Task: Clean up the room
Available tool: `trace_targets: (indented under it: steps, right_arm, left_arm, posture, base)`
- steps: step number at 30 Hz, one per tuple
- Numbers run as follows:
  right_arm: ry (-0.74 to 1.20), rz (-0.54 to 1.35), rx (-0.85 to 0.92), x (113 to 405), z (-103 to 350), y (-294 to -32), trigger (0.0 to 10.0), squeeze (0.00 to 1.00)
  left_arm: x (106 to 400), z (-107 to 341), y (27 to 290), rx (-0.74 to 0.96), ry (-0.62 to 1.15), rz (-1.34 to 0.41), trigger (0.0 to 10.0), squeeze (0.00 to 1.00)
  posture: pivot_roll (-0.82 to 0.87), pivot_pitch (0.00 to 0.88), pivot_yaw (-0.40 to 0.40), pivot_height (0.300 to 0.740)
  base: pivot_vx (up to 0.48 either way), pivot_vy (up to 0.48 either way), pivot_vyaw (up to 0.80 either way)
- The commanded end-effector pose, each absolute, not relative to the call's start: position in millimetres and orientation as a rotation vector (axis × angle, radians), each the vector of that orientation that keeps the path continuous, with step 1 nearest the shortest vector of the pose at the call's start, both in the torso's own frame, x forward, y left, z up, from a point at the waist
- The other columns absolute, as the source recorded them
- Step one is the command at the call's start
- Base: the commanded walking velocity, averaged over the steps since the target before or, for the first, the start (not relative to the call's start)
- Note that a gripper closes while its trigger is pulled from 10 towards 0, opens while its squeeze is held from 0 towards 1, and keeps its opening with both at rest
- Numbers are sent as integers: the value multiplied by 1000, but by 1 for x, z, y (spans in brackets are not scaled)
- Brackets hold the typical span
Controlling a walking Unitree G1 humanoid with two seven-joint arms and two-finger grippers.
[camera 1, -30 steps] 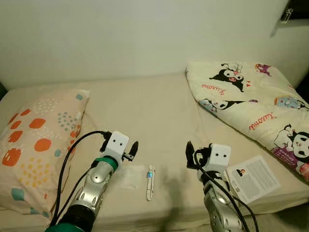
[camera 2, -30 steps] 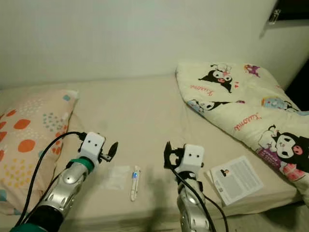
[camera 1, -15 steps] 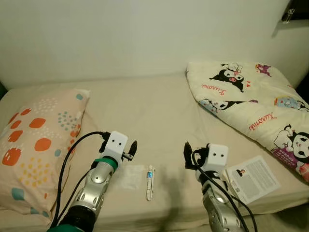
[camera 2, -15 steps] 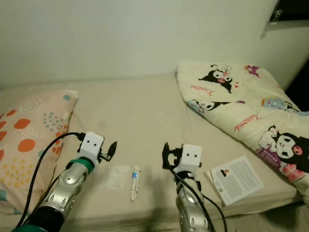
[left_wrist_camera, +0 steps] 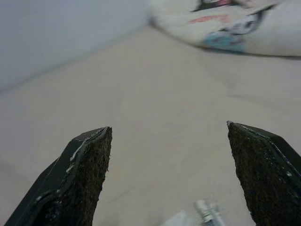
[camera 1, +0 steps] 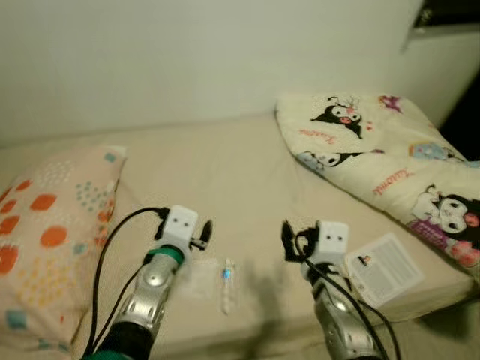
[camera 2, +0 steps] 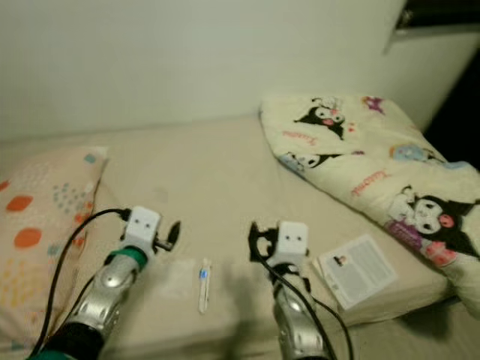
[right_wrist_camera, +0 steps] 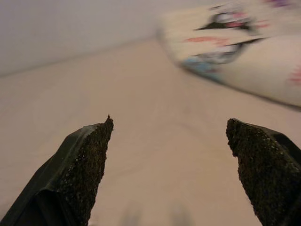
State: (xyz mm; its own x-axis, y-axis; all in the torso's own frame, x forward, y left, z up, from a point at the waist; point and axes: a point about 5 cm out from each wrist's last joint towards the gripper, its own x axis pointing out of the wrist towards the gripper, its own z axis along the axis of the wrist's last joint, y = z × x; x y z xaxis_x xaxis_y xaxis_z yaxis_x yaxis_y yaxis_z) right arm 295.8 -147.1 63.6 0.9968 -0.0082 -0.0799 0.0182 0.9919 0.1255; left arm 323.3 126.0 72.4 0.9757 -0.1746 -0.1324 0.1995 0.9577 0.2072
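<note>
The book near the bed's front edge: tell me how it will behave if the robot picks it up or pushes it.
The book has a visible thickness, so it is probably fairly stiff, likely to mostly hold its shape in a pinch. It lies flat on the soft bed, so getting under an edge may be hard. A push would probably slide it whole.

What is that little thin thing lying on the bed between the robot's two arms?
Start from the bed, with a spotted pillow on the left and a cartoon blanket on the right. Near the front edge, between the arms, lies a slim white tube with a blue band. It sits beside a clear wrapper, well left of the printed book.
</note>
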Motion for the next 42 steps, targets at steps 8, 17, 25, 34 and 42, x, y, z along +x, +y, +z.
trace_targets:
  steps: [8, 17, 25, 34, 42]
  right_arm:
    - [102, -3, 132, 294, 59, -140, 10000, 0]
    - [101, 10, 134, 294, 59, -136, 10000, 0]
    - [101, 12, 132, 295, 58, -135, 10000, 0]
    - [105, 20, 125, 294, 57, -135, 10000, 0]
    - [111, 27, 119, 292, 55, -136, 10000, 0]
  left_arm:
    - [321, 70, 133, 240, 122, -178, 10000, 0]
    - [322, 71, 133, 255, 122, -175, 10000, 0]
    - [320, 70, 129, 281, 113, -204, 10000, 0]
    - [317, 64, 129, 259, 145, -239, 10000, 0]
    - [305, 48, 132, 317, 206, -345, 10000, 0]
  posture:
    - [-39, 9, 66, 730]
    - [-31, 15, 67, 730]
    - [-29, 17, 68, 730]
    - [-30, 12, 67, 730]
    - [-31, 22, 60, 730]
  base:
    - [0, 105, -64]
    - [0, 0, 0]
    - [0, -222, 0]
    - [0, -127, 0]
    - [0, 0, 0]
